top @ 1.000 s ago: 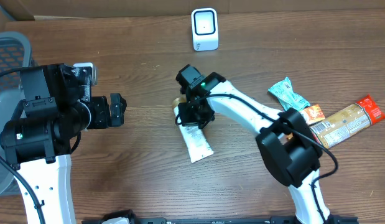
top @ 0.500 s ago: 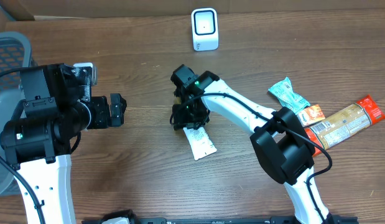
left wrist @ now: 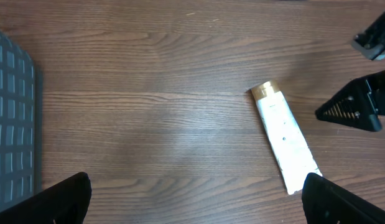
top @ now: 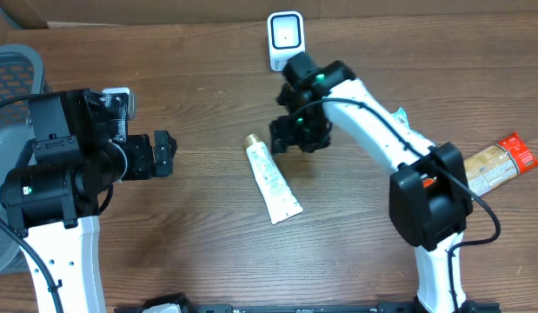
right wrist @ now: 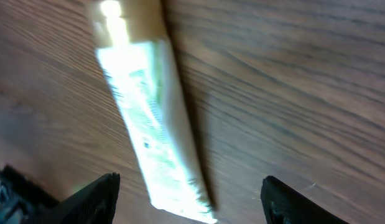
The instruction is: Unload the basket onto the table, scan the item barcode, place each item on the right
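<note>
The right gripper [top: 297,142] hangs over the table with its jaws spread wide and nothing between them: empty-handed. Its own wrist camera looks down past two dark fingertips [right wrist: 92,196], and there below is the tube [top: 271,180], blurred, its print too smeared to read. From overhead, the white tube lies flat on the wooden table [top: 199,235], just to the left of the right gripper and a little nearer the front edge. There is clear wood between the two, and no contact. The tube's gold cap [top: 249,139] points toward the far side and its flat crimped end angles back toward the near edge. Beyond the gripper, the white scanner [top: 286,40] stands upright at the far edge, well apart from the tube. Over on the left, the left gripper [top: 163,154] is opened as wide as it goes and holds nothing. It faces across the table at the tube from well away, and its wrist view catches the whole tube with a dark finger of the other gripper at the right edge. Out to the right lie a teal packet [top: 406,129] and a long wrapper with a red end [top: 499,163], both partly hidden behind the right arm. A grey mesh object [top: 12,74] sits at the left border.
</note>
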Motion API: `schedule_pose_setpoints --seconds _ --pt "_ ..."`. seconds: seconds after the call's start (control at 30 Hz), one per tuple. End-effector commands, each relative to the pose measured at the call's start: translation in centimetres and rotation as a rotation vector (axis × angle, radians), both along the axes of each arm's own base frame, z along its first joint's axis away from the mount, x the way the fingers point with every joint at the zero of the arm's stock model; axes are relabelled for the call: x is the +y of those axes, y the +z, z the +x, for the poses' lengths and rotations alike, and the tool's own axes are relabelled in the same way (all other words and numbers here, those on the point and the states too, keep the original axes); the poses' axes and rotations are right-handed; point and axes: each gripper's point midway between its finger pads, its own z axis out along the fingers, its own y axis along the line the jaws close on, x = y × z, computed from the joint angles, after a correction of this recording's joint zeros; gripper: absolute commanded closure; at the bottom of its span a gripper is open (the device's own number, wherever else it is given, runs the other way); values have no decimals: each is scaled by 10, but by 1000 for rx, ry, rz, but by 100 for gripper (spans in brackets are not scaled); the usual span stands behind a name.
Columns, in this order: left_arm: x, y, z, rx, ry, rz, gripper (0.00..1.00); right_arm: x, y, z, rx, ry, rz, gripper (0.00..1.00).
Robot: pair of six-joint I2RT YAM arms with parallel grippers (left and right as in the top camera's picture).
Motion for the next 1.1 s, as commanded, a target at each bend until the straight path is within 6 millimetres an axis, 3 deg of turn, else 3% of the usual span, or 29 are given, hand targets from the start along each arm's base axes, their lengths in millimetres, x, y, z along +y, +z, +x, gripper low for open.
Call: schedule_pose_setpoints --seconds 0.0,0.13,0.47,0.6,0.9,1.07 --pt "0 6 3 -19 -10 0 0 6 -2 -19 25 115 97 25" --pt "0 6 3 -19 -10 0 0 5 -21 -30 51 121 100 24" --pt "0 6 3 -19 -11 0 0 29 -48 -55 100 115 162 26" --pt "0 6 3 -19 -11 0 0 34 -48 -54 115 61 156 39" --pt "0 6 3 -19 -11 0 0 52 -60 -31 74 -190 112 94" --pt "0 6 3 -19 -11 0 0 56 -59 -21 51 -246 119 96"
